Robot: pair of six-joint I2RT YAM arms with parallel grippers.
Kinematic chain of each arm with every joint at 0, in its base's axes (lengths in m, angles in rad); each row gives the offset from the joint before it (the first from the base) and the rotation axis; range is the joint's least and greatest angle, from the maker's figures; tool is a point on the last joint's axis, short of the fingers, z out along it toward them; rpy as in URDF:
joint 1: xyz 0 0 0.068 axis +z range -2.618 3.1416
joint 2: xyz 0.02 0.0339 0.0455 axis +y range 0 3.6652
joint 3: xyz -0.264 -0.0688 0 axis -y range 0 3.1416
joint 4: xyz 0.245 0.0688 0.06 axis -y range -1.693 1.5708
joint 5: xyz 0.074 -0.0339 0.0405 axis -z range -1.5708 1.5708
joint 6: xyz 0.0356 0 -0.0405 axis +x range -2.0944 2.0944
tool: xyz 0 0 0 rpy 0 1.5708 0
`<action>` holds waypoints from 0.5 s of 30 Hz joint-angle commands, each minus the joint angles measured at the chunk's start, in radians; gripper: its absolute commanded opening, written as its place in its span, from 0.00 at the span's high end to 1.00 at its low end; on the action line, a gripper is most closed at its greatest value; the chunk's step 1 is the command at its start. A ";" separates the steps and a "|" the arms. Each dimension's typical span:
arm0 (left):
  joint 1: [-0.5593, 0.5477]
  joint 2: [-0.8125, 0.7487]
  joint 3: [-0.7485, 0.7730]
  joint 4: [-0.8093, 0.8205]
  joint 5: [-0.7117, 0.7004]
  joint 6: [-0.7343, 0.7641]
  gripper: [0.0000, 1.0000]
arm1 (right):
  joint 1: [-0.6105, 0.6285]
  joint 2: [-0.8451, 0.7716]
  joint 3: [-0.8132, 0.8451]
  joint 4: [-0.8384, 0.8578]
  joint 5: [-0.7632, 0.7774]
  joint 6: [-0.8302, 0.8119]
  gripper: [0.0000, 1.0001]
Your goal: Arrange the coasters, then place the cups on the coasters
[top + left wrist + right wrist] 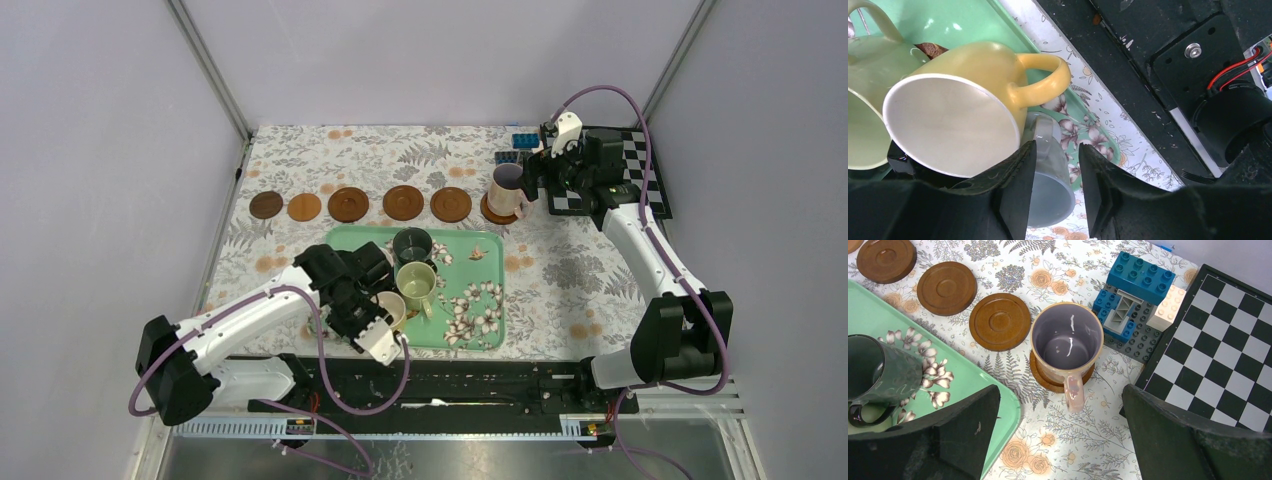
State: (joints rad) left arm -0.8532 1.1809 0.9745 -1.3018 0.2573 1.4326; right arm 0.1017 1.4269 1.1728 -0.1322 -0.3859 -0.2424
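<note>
Left end effector (1055,170), jaws narrowly parted, hangs at the tipped pale blue cup (1050,197); whether it grips cannot be told. The left arm bends low over the green tray (948,20), with the yellow cup (973,80) and olive cup (868,90) crowding alongside. Right end effector (1060,435), released wide, hovers above the pinkish cup (1066,340), which stands on a coaster (1043,380). Five bare coasters (349,204) line the counter (560,280).

The left arm (240,318) and right arm (648,248) were white-shelled with black joints — purple cables (600,93) trailed along both.
</note>
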 commanded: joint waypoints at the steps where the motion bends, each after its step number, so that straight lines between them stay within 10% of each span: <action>1: 0.004 -0.012 -0.012 0.035 0.035 0.019 0.57 | -0.003 -0.003 0.013 0.006 -0.006 -0.011 0.00; 15: 0.003 -0.065 -0.081 0.092 0.003 0.049 0.55 | -0.003 0.003 0.016 0.002 -0.010 -0.014 0.00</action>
State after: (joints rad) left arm -0.8532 1.1584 0.9180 -1.2469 0.2543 1.4414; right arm 0.1017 1.4277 1.1728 -0.1429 -0.3862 -0.2466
